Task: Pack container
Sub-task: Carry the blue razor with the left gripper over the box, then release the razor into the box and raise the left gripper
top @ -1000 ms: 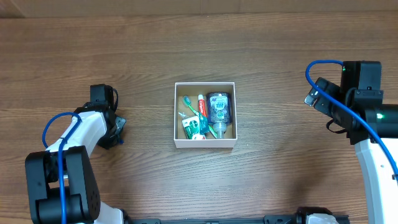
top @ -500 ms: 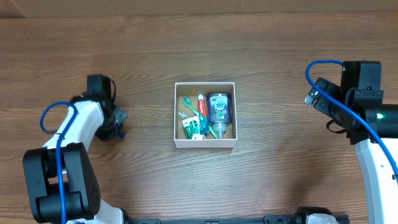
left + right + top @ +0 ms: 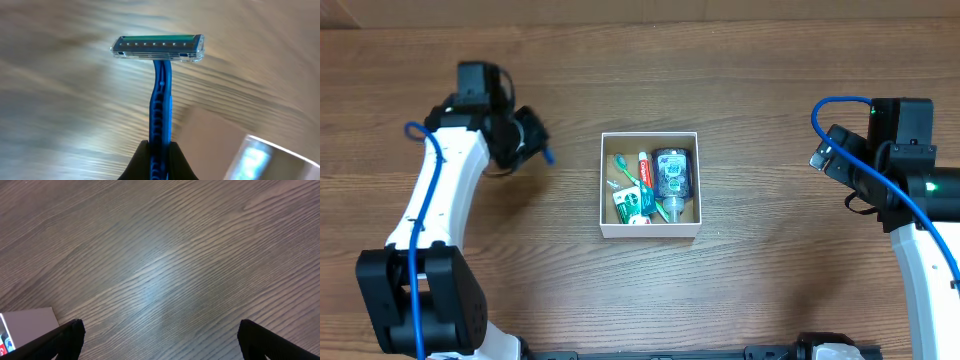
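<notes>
The container (image 3: 650,230), a small square white box with a brown inside, sits mid-table. It holds a green toothbrush, a toothpaste tube, a blue bottle and a green packet. My left gripper (image 3: 532,140) is left of the box and above the table, shut on a blue razor (image 3: 161,100) whose head points away from the fingers. A blurred corner of the box (image 3: 260,155) shows in the left wrist view. My right gripper (image 3: 160,340) is open and empty over bare wood at the right; the box corner (image 3: 25,322) shows at its lower left.
The wooden table (image 3: 770,300) has nothing else lying on it. Blue cables run along both arms.
My left arm has lifted and swung up and to the right, toward the box, carrying the razor. The right arm has not moved.
</notes>
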